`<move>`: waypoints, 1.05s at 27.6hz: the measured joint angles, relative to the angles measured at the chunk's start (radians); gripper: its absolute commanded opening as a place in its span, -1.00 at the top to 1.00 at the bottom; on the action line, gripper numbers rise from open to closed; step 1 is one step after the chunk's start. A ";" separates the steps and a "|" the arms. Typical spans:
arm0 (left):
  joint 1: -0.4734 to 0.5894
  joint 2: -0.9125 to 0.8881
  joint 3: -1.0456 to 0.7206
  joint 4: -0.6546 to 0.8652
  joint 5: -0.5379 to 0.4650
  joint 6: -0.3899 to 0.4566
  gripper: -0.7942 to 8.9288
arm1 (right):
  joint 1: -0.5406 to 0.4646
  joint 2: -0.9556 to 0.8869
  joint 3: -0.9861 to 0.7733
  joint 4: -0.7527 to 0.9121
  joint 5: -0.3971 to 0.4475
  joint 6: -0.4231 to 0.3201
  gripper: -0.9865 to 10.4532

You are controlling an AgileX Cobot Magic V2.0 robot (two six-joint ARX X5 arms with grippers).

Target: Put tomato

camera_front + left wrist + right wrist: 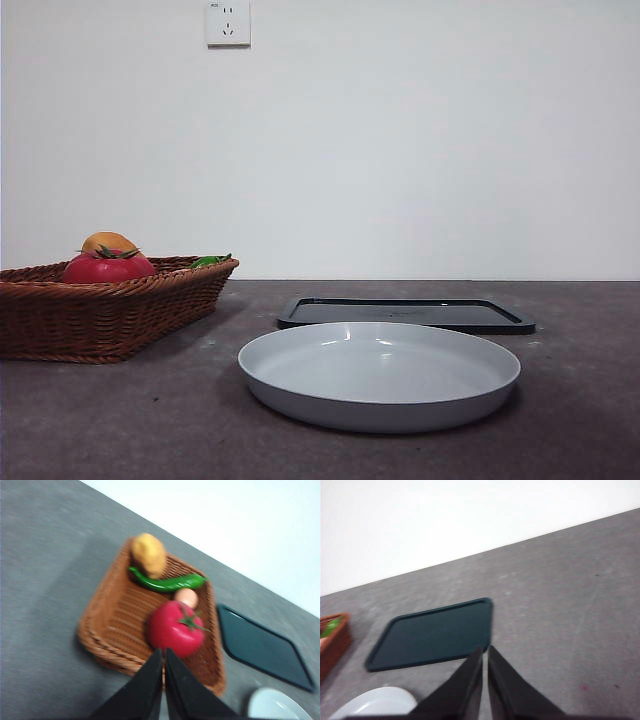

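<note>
1. Nothing is done yet. The tomato (175, 628) sits in the wicker basket (107, 625), untouched, stem up, at the end of the basket nearest the left hand.
2. Also in the basket: an orange-yellow fruit (148, 554) at the far end, a green pepper (167, 583) lying just beside it, and a small pale egg-like thing (186, 598) touching or almost touching the tomato. The wrist view is blurry, so you can't tell which.
3. Your left hand (163, 672) hangs short of the basket's near rim, jaws pinched narrow with only a thin slit between them, holding nothing. It is near the tomato but not on it.
4. Your right hand (484, 672) is also narrow and empty, hanging over the bare tabletop (570, 605) near the dark tray (432, 635), well away from the basket. Looks like it's moving.
5. In the front view neither arm shows. The basket stands at the left with the tomato peeking over its rim, the grey plate (380, 378) is in the middle, and the dark tray is just behind it. Both are bare.
6. Left to do, as a judgement: open the left hand, come down around the tomato, grip, lift, carry and release. The task names no target; the plate or the tray seems likely.
7. Watch the egg-like thing and the rim when you close.
</note>
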 measured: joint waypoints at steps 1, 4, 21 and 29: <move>0.000 0.020 0.030 -0.023 0.020 0.011 0.82 | 0.000 0.032 0.040 -0.021 -0.021 -0.008 0.82; 0.000 0.091 0.124 -0.094 0.073 0.058 0.82 | 0.000 0.122 0.144 -0.092 -0.079 -0.043 0.82; -0.152 0.490 0.532 -0.441 0.240 0.373 0.82 | 0.122 0.592 0.630 -0.566 -0.332 -0.268 0.82; -0.204 0.543 0.599 -0.562 0.240 0.444 0.82 | 0.265 0.628 0.673 -0.642 -0.333 -0.312 0.81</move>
